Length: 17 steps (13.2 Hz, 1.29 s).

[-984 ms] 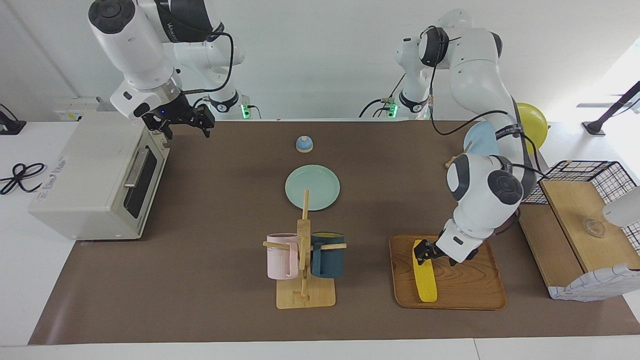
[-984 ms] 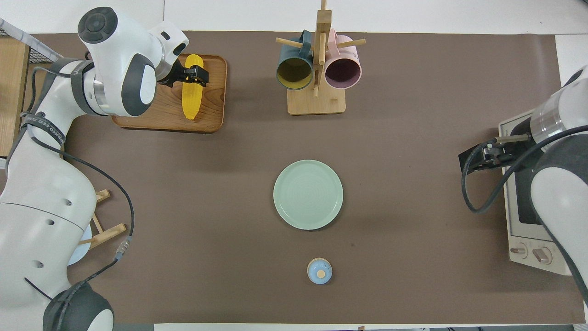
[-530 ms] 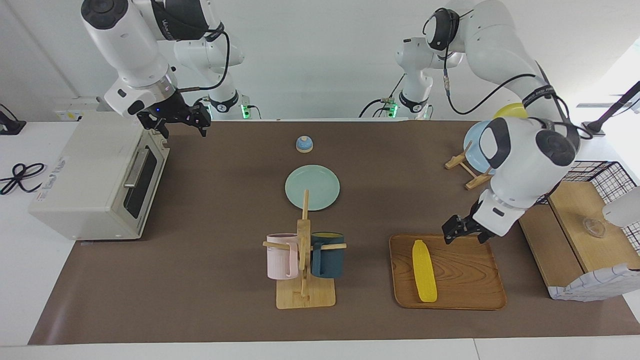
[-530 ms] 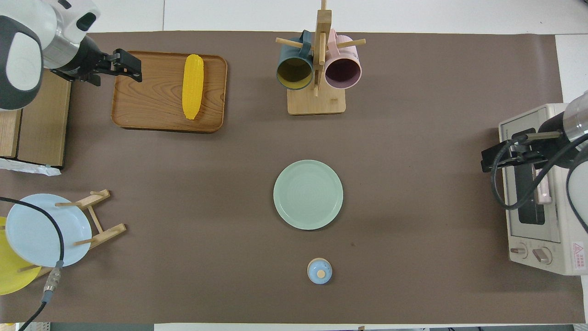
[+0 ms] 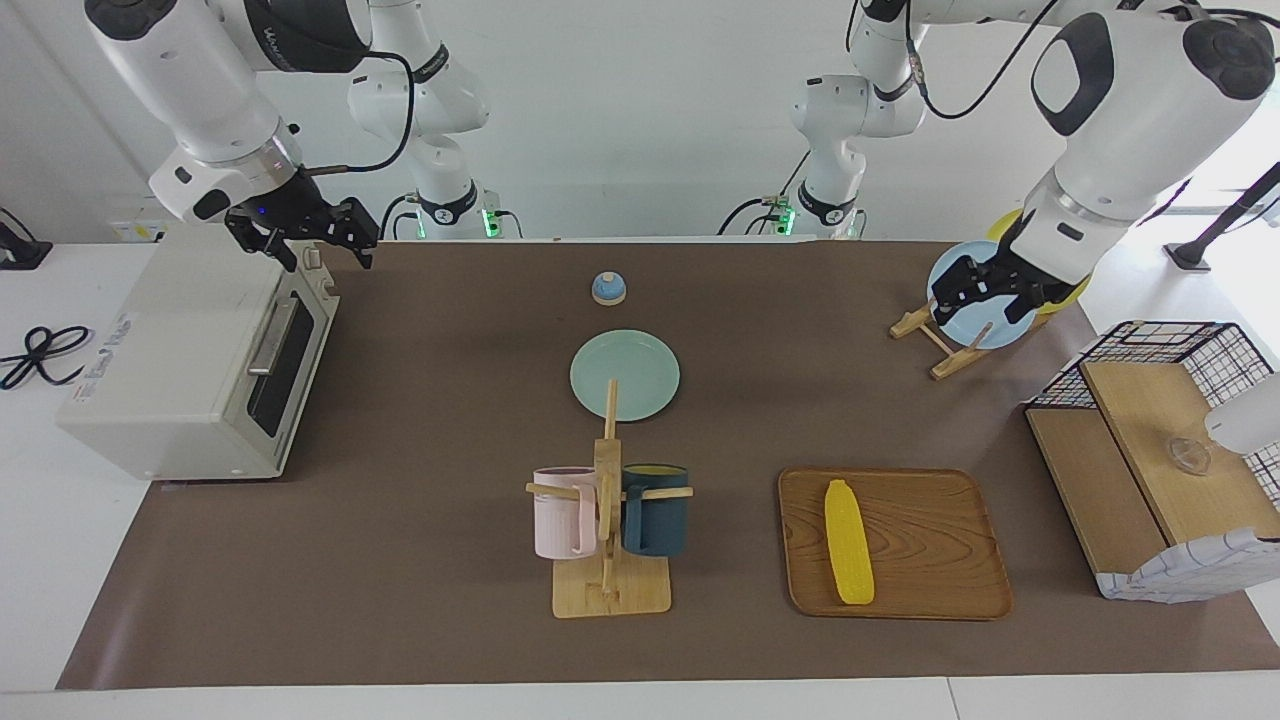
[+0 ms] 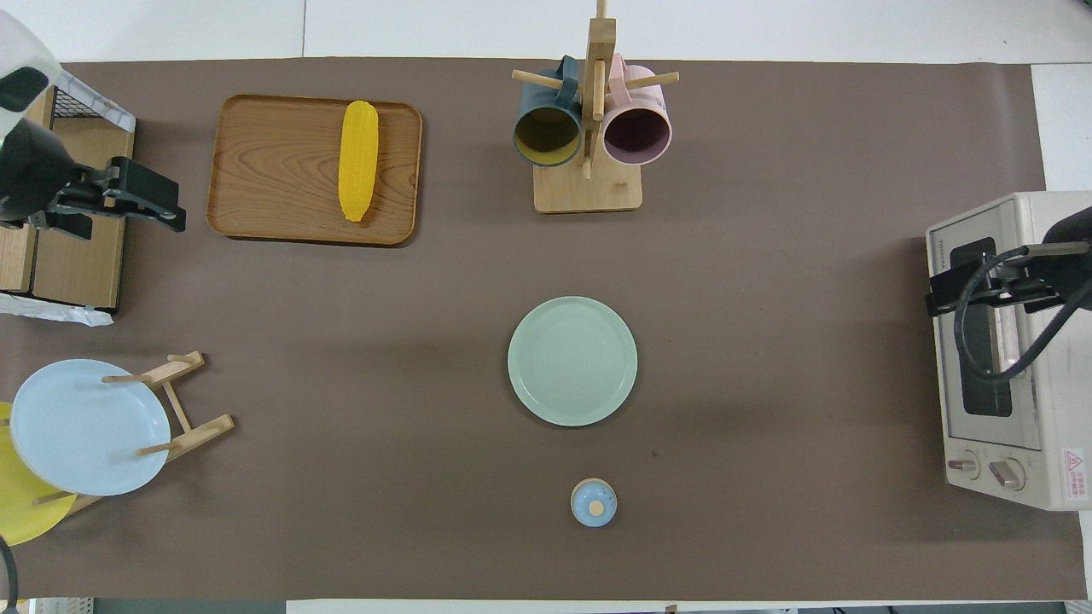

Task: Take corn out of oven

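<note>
The yellow corn lies crosswise on a wooden tray toward the left arm's end of the table, with nothing touching it. At the right arm's end stands the cream oven, its door closed. My left gripper hangs open and empty high in the air, between the tray and the plate rack. Raised over the oven's top front corner, my right gripper is open and holds nothing.
A mug rack with a pink and a dark blue mug stands beside the tray. A green plate and a small blue bell lie mid-table. A plate rack, wire basket and wooden box crowd the left arm's end.
My left gripper has left the corn's tip, risen and drawn back toward the robots. My right gripper has barely moved. The corn has not moved.
</note>
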{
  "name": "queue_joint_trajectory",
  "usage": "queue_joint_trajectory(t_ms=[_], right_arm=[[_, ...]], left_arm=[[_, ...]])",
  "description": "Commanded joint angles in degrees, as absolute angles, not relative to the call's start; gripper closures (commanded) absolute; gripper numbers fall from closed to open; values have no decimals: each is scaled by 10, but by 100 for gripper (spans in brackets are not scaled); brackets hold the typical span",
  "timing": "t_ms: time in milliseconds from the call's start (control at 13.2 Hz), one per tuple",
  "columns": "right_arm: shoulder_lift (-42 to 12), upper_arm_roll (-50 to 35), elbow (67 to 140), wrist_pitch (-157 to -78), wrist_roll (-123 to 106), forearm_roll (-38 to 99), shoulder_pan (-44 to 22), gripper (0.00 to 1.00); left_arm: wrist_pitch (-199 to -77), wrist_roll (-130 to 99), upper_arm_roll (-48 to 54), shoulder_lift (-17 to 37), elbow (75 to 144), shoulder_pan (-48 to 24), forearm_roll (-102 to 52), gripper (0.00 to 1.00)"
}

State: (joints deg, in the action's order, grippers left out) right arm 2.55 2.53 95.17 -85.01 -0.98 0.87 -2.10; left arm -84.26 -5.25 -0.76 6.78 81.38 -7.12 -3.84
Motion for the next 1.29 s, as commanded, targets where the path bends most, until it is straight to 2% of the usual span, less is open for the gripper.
queue_joint_trajectory(t_ms=[0, 151, 605, 1211], right_arm=[[34, 26, 954, -841, -18, 8, -19, 0], [35, 27, 954, -840, -18, 8, -18, 0], [35, 27, 955, -840, -18, 8, -18, 0], [35, 27, 955, -840, -18, 9, -18, 0]], left_arm=[[-852, -51, -9, -38, 949, -74, -25, 0], [-859, -61, -6, -51, 980, -75, -25, 0], [-847, -62, 4, -30, 931, -72, -25, 0], [-856, -62, 26, -33, 937, -55, -26, 0]])
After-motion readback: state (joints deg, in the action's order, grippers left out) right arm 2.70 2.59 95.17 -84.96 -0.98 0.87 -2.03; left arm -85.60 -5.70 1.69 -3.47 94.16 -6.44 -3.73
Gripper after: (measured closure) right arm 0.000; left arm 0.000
